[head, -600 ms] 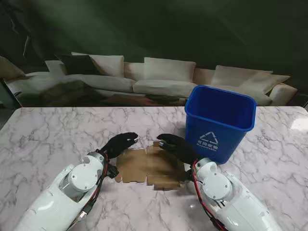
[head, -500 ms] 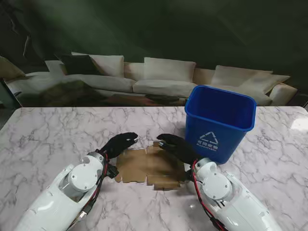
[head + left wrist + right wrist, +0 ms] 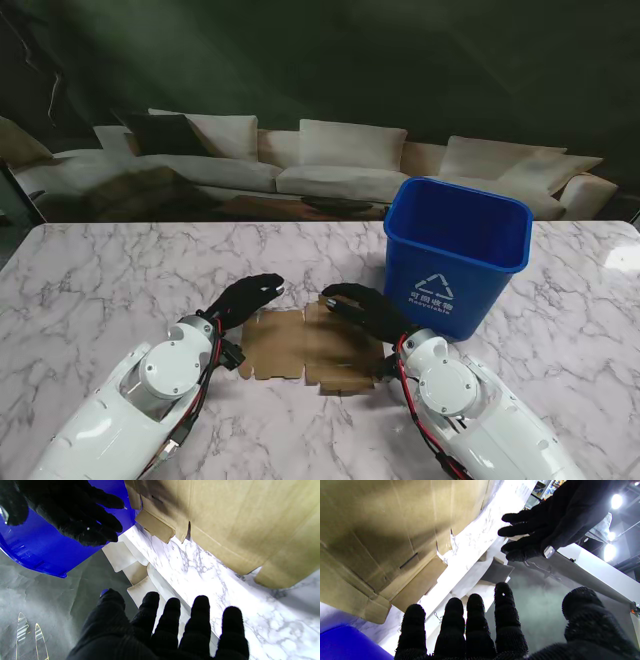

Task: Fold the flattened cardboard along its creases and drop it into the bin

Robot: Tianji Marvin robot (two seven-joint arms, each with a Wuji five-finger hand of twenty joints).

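The flattened brown cardboard lies flat on the marble table, between my two arms and near me. My left hand, in a black glove, hovers over its left far corner with fingers spread and empty. My right hand hovers over the cardboard's right far part, fingers apart, holding nothing. In the left wrist view the cardboard and my left hand's fingers show, with my right hand across. The right wrist view shows the cardboard and the opposite left hand. The blue bin stands to the right, just beyond my right hand.
The bin carries a white recycling mark on its near wall. A white sofa stands beyond the table's far edge. Bare marble stretches to the left and on the far side of the cardboard.
My right hand has shifted slightly to the left over the cardboard. My left hand has barely moved. The cardboard lies as before.
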